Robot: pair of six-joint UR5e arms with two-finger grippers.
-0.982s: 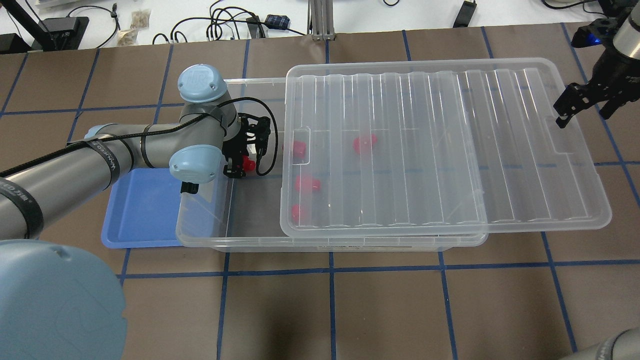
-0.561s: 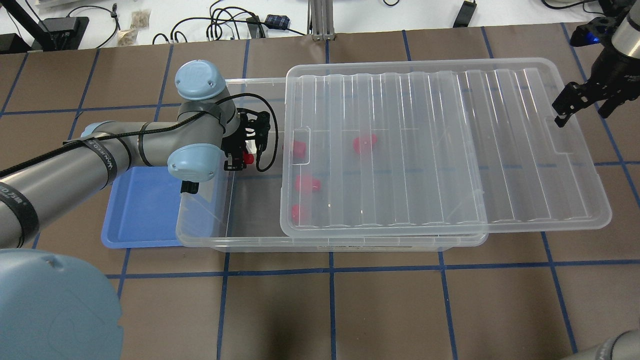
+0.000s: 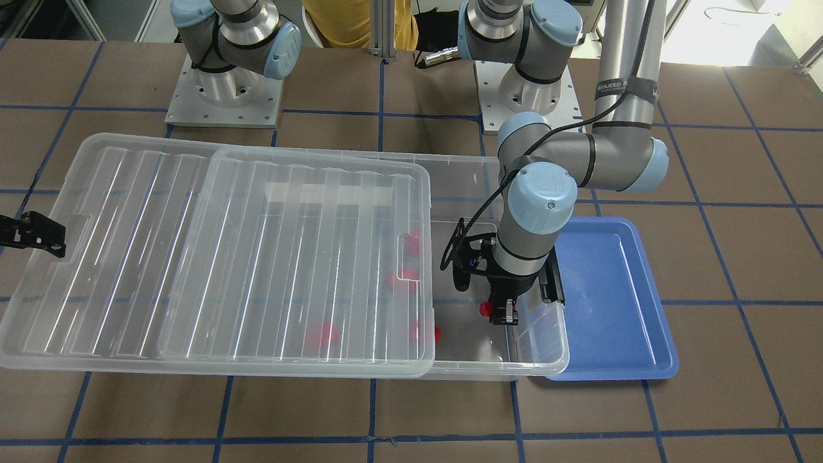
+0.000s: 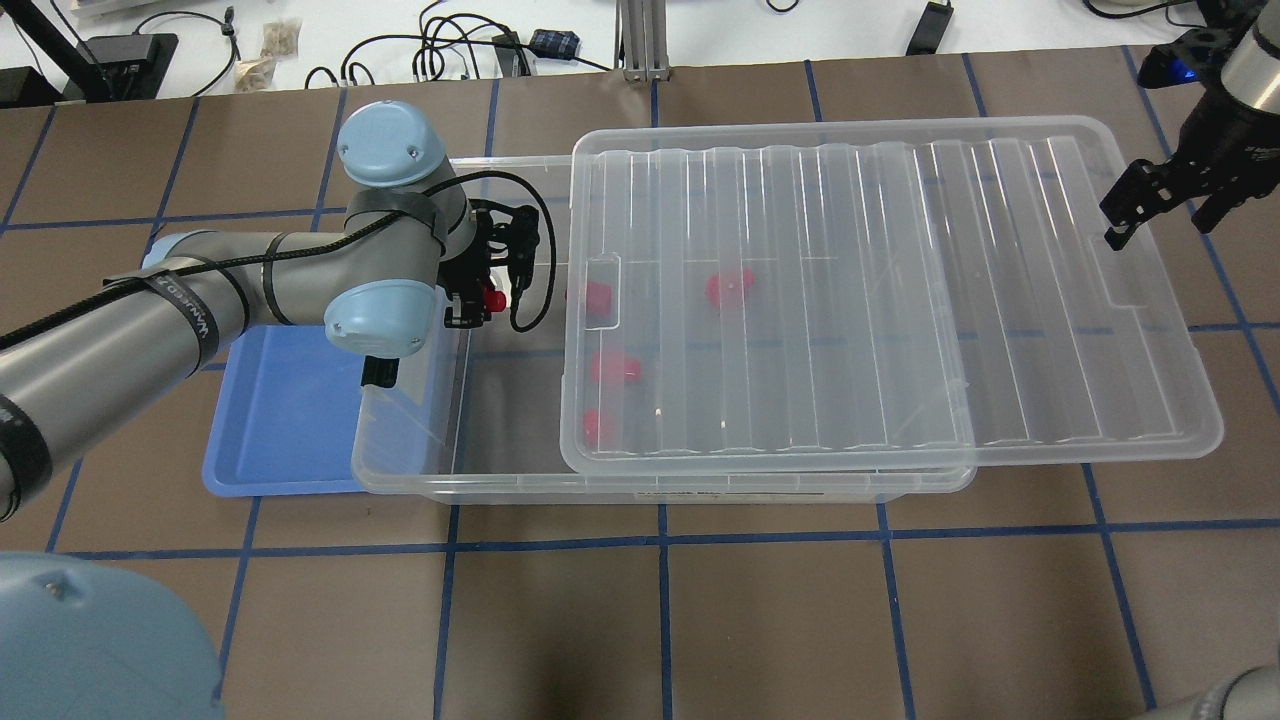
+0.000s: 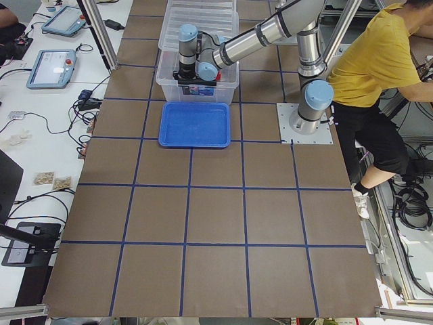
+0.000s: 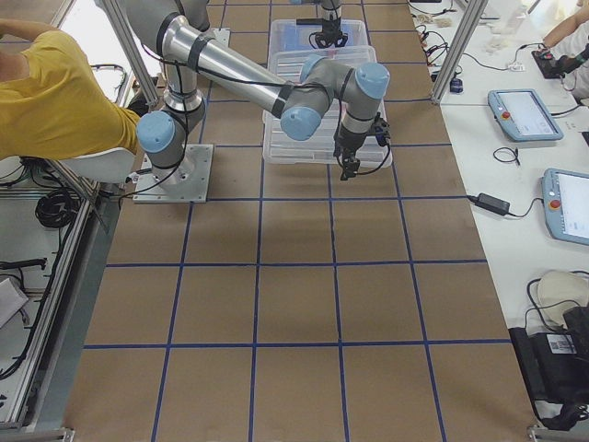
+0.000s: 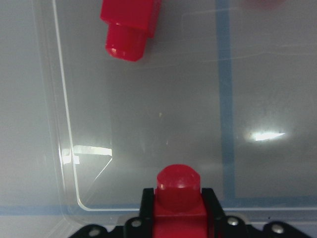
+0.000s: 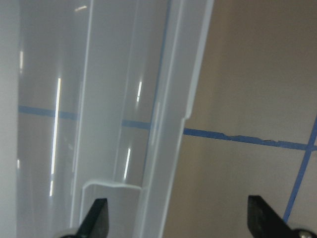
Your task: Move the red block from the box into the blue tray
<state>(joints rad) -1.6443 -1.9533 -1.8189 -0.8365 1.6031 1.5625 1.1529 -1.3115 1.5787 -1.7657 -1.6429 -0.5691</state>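
My left gripper (image 4: 478,303) (image 3: 498,313) is shut on a red block (image 4: 492,299) (image 7: 177,196) and holds it inside the open left end of the box (image 4: 440,470) (image 3: 537,360). Several more red blocks lie in the box, one in the left wrist view (image 7: 130,27), others under the slid-aside lid (image 4: 800,290) (image 3: 257,257), such as one (image 4: 728,288). The blue tray (image 4: 270,420) (image 3: 617,302) lies beside the box's open end, partly under its rim. My right gripper (image 4: 1165,210) (image 8: 178,218) is open and empty over the lid's far right edge.
The lid overhangs the box to the right. Cables and small devices (image 4: 450,50) lie on the white bench behind the table. A person in yellow (image 5: 379,68) sits behind the robot bases.
My left gripper has lifted the red block a little inside the box. My right gripper has barely shifted.
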